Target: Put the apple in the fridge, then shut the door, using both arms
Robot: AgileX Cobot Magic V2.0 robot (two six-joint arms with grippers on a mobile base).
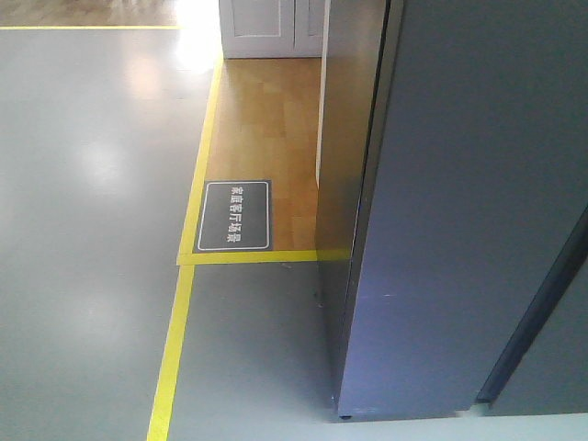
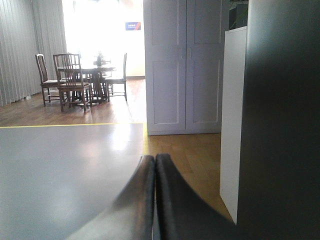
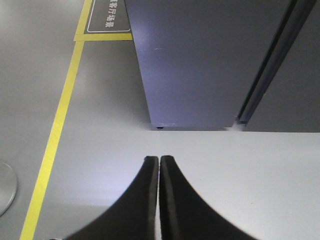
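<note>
Front view: fridge (image 1: 459, 230) fills the right side, tall dark grey, seen from above at an angle. Its door (image 1: 551, 340) looks shut, only a dark seam running diagonally at lower right; no white interior visible. Apple not visible in any view, cannot tell where it is. Grey floor (image 1: 83, 230) on the left with yellow tape line (image 1: 175, 340) running up and boxing off a wooden floor patch (image 1: 266, 138). Dark floor sign (image 1: 236, 215) with white characters lies on the wood just inside the tape corner. White cabinet (image 1: 271, 28) at the top edge behind the wood.

Left wrist view: left gripper (image 2: 155, 162) at the bottom centre, black fingers pressed together, tips touching, nothing between them. It points out level over the grey floor. Fridge side is a dark slab on the right, close by. White double-door cabinet straight ahead, white panel (image 2: 232, 120) beside the fridge. Dining table (image 2: 87, 67) with wooden chairs (image 2: 70, 80) far back left, grey curtains (image 2: 25, 47) along the left wall, bright window behind.

Right wrist view: right gripper (image 3: 159, 162) at the bottom centre, fingers together, holding nothing, pointing down toward the floor in front of the fridge base. Fridge front lies ahead, apart from the tips. Yellow tape on the left, edge of a round metal base (image 3: 6, 187) at far left
</note>
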